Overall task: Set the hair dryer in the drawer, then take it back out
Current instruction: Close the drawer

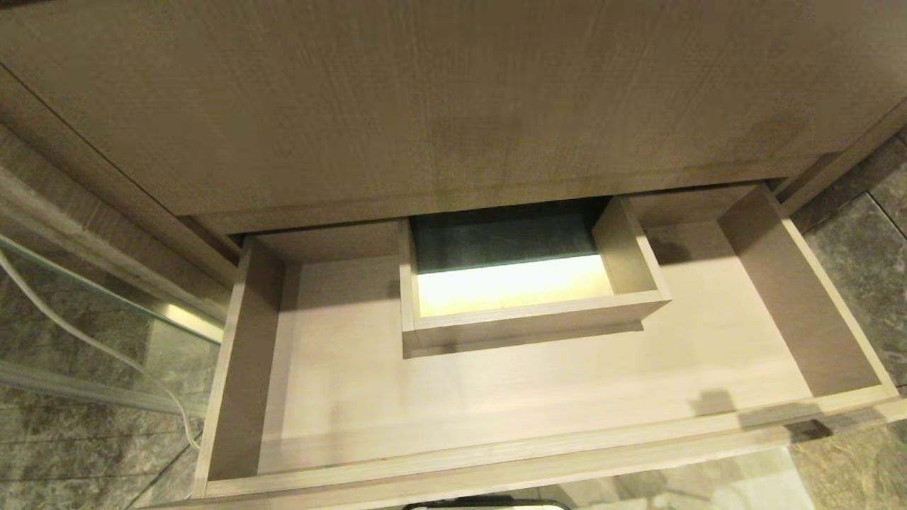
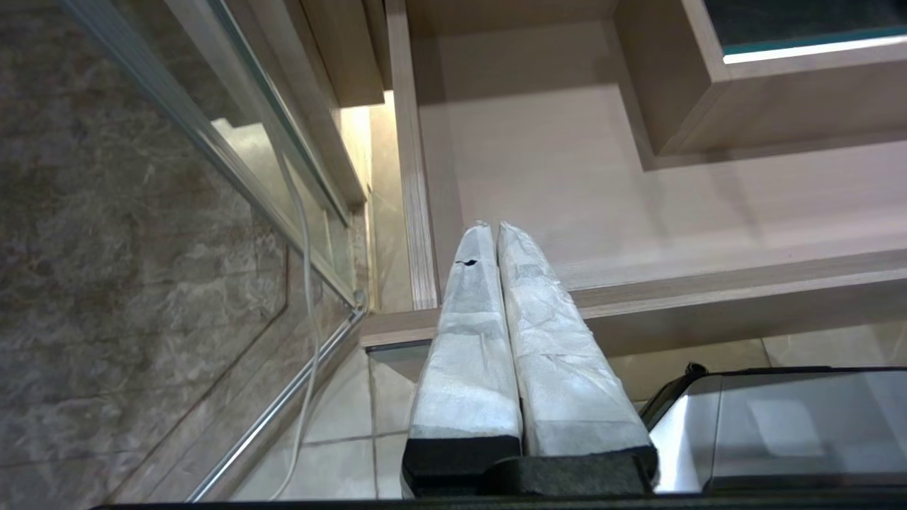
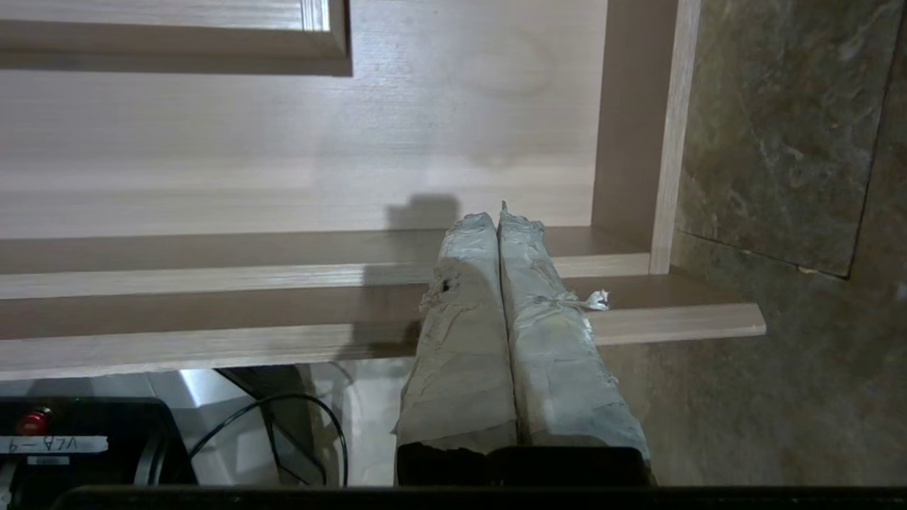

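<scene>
The drawer stands pulled open with no dryer visible in it or anywhere, and both the left gripper and right gripper hang pressed closed and empty, so placing seems undone.

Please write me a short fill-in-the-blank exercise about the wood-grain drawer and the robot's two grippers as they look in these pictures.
1. The wide light wood-grain drawer stands pulled ____.
2. The hair dryer is ____ to be seen in the drawer.
3. The paper-wrapped fingers of the left gripper are pressed ____.
4. The right gripper hangs near the drawer's ____ rail, close to its right-hand corner.

Missing words: open; nowhere; together; front
</scene>
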Controlling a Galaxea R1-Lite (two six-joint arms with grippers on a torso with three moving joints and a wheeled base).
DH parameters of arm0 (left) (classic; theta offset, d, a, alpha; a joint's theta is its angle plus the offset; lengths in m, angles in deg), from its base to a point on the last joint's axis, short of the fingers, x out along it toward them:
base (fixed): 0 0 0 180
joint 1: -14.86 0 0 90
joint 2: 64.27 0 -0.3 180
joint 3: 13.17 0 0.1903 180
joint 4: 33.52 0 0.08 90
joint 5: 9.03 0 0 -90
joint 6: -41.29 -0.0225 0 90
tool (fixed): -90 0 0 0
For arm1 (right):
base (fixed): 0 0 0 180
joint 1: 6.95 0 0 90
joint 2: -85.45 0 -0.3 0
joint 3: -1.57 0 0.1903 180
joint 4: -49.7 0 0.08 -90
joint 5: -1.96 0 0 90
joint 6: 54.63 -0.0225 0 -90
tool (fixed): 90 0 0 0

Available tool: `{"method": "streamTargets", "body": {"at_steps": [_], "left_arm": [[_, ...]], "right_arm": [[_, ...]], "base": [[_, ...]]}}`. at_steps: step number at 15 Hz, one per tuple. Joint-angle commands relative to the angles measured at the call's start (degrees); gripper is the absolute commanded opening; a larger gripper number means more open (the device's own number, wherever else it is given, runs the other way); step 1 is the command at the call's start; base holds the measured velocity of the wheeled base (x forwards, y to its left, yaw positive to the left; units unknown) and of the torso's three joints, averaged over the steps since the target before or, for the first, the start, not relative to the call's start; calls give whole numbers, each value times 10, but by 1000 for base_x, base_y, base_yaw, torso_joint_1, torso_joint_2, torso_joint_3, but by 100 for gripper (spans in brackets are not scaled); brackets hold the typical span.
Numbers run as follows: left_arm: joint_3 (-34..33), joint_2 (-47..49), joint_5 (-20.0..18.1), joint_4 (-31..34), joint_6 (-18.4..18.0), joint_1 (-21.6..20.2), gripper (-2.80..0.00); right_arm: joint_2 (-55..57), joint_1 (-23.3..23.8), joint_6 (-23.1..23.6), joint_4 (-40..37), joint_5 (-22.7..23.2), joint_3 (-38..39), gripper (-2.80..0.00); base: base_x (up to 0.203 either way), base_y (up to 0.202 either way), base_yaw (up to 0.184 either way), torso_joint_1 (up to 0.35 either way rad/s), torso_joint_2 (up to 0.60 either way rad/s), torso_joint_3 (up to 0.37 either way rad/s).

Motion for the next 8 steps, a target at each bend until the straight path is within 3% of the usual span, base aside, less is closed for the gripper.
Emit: {"method": "streamTargets", "body": {"at_steps": [1, 8], "left_arm": [[0, 0, 0, 0, 0, 0, -280], [0, 1, 0, 0, 0, 0, -280]], "right_arm": [[11, 1, 2, -1, 0, 5, -280], [54, 1, 5, -4, 0, 16, -280]], "base": [[0, 0, 0, -1, 188, 119], [0, 0, 0, -47, 143, 52]]}}
